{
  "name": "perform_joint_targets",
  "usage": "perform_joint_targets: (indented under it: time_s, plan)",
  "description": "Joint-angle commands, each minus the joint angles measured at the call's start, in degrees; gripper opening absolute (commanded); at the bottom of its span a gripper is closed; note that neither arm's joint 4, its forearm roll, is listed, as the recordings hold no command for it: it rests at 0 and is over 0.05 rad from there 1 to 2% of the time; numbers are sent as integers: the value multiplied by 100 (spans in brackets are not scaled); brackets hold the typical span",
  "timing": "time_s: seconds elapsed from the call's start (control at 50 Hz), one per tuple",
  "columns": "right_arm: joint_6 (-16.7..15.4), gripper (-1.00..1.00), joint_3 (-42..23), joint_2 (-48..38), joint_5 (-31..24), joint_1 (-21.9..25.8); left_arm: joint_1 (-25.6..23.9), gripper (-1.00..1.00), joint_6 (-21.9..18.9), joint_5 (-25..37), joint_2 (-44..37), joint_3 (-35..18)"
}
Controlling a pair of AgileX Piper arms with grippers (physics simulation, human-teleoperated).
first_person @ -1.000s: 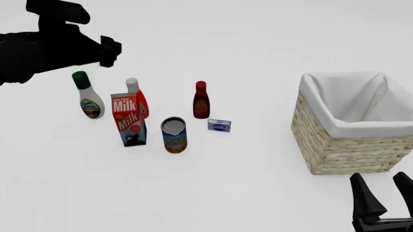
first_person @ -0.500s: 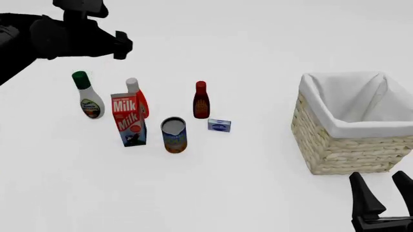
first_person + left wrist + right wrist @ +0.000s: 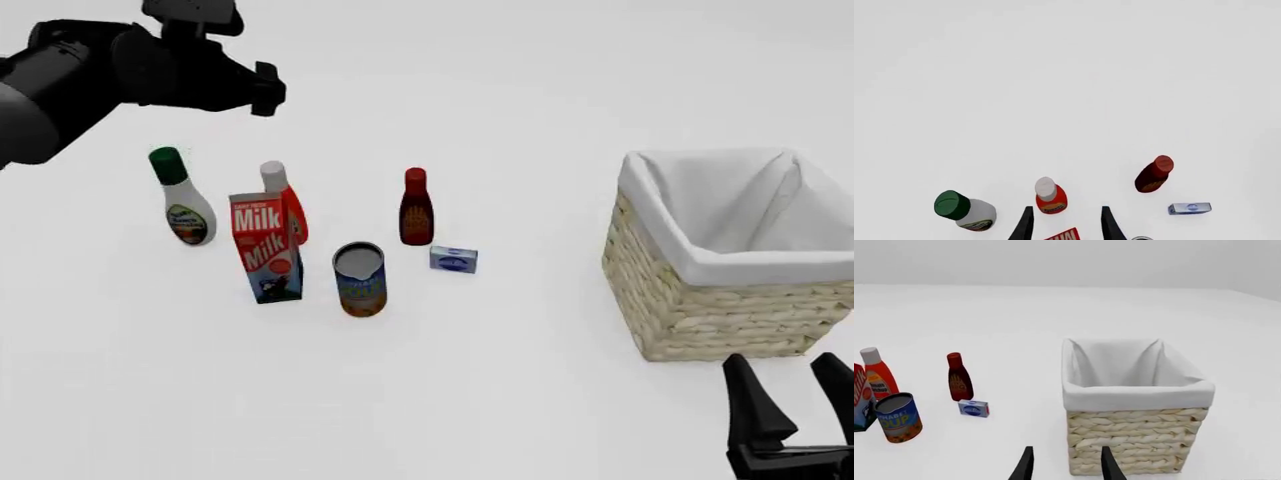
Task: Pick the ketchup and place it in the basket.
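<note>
Below the left gripper, just past its fingertips and a touch to one side of the centreline in the left wrist view, sits the ketchup, upright, grey cap up, with nothing in the fingers' gap except the top edge of the milk carton. Left jaws are spread wide and empty; the arm hangs high above the cluster in the front view, not yet descending. Right gripper is parked low beside the basket, fingers parted, holding nothing, well apart from the bottles. Basket is empty, off to the far side of the left claw's reach. My read: step in hand is the approach, task barely begun. To do it well, shift the claw over the ketchup cap rather than the carton, then drop straight down. The carton stands touching or nearly touching the ketchup on the near side, so fingers should straddle the bottle side to side, one toward the green-capped white bottle, the other toward the dark-red bottle; both gaps look wide enough. Grip the body below the neck, not the tapered cap. Risk: a finger clipping the carton and toppling both. Lift clear before traversing to the basket.
</note>
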State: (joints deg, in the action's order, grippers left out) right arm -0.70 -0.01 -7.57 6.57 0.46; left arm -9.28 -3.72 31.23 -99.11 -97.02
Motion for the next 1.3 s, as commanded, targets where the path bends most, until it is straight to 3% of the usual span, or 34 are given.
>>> perform_joint_targets:
  time_s: [0.02,0.36,1.3]
  plan:
    - [1,100,0,12,-11,-48,-16,100,54,94,-421,-433]
    - [66,100,0,-296,232,-75,151,100,56,187,-954,-977]
    - [80,100,-4,-751,557,-119,319,100,234,-68,-1750,-1152]
